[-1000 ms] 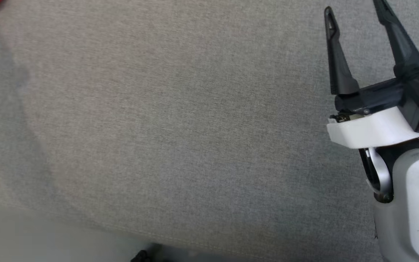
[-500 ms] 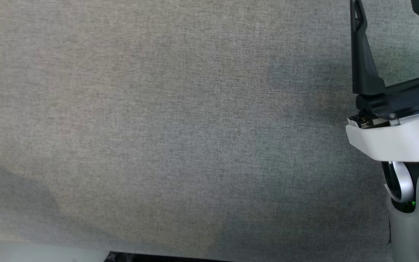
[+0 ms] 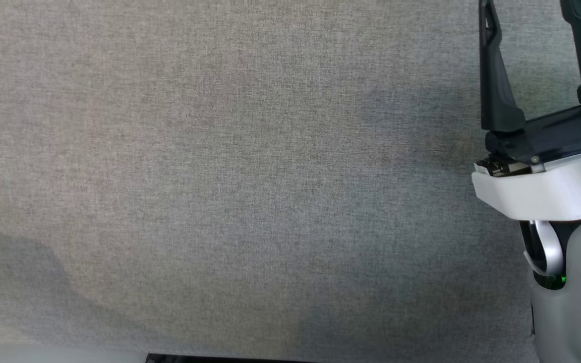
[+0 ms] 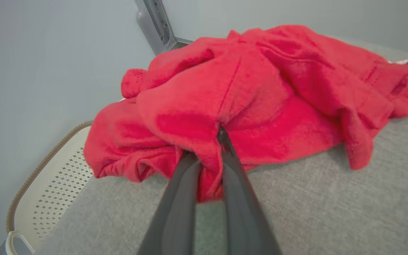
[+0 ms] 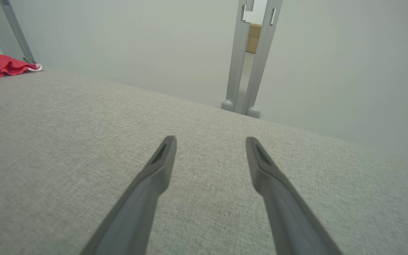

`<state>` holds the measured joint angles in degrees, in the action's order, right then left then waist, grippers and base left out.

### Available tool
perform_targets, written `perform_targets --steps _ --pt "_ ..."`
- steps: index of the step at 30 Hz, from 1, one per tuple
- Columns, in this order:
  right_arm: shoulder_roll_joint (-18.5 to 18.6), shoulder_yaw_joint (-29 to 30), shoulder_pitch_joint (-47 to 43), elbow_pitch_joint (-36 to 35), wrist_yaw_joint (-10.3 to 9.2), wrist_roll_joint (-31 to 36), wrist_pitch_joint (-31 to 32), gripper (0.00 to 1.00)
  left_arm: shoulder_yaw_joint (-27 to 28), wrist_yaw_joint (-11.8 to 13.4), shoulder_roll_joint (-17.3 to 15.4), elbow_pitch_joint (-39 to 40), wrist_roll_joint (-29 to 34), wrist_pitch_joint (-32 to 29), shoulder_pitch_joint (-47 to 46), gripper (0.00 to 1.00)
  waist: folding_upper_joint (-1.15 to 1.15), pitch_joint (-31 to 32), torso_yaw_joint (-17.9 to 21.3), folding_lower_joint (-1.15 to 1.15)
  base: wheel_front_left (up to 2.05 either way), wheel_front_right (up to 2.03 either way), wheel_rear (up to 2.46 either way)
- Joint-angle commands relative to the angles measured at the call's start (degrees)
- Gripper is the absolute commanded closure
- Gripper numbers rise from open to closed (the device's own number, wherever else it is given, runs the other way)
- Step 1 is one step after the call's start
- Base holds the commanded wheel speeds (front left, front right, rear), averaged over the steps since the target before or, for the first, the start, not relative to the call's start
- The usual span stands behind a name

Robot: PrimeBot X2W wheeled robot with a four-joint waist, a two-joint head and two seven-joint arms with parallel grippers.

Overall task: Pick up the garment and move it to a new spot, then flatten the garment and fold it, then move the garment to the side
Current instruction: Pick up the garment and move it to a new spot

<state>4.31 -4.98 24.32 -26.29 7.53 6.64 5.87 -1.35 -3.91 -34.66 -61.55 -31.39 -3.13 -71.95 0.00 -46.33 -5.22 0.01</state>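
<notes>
cream perforated plastic basket (image 4: 44, 191) sits beside the grey woven fabric table (image 4: 331, 212), contents unclear. crumpled red fleece garment (image 4: 267, 81) lies at table edge near the basket. left gripper (image 4: 221, 140) pinched tight on its fold. right gripper (image 5: 211, 141) spread wide, holding nothing, over the table.

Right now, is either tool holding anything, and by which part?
The left tool is shut on the red garment, pinching a bunched fold at its near edge. The right tool is open and holds nothing.

I read the grey desk (image 3: 220, 176) as open across its middle. The heaped red garment (image 4: 260, 88) blocks one far corner, and a grey post (image 5: 237, 63) stands beyond the far edge.
</notes>
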Motion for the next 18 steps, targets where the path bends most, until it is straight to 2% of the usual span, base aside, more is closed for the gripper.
perform_targets --steps 1,6,11,15,18 --pt "-0.2 0.1 0.0 0.8 -0.09 -0.7 -0.9 0.0 -0.4 -0.4 -1.2 -0.3 0.9 0.9 -1.5 1.0 0.0 2.0 0.4 -0.01 0.0 0.0 0.0" --pt "-0.9 0.3 -0.8 4.9 -0.09 -2.1 -3.7 0.0 -2.9 -1.7 -3.2 -0.6 2.7 2.0 -4.0 1.0 0.0 7.3 1.7 -0.01 0.0 0.0 0.0" --pt "-1.3 1.2 -2.3 9.9 -0.09 -4.0 -6.6 0.0 -6.0 -2.8 -3.7 0.1 4.6 1.6 -6.1 1.0 0.0 13.8 3.4 -0.01 0.0 0.0 0.0" --pt "-1.4 2.2 -3.9 14.0 -0.09 -6.0 -9.0 0.0 -9.3 -3.4 -2.0 1.3 5.4 0.7 -6.7 1.0 0.0 19.8 5.1 -0.01 0.0 0.0 0.0" --pt "-1.4 3.0 -5.6 16.6 -0.09 -7.9 -10.5 0.0 -13.0 -3.6 0.6 3.4 5.5 -0.5 -6.2 1.0 0.0 24.4 6.4 -0.01 0.0 0.0 0.0"
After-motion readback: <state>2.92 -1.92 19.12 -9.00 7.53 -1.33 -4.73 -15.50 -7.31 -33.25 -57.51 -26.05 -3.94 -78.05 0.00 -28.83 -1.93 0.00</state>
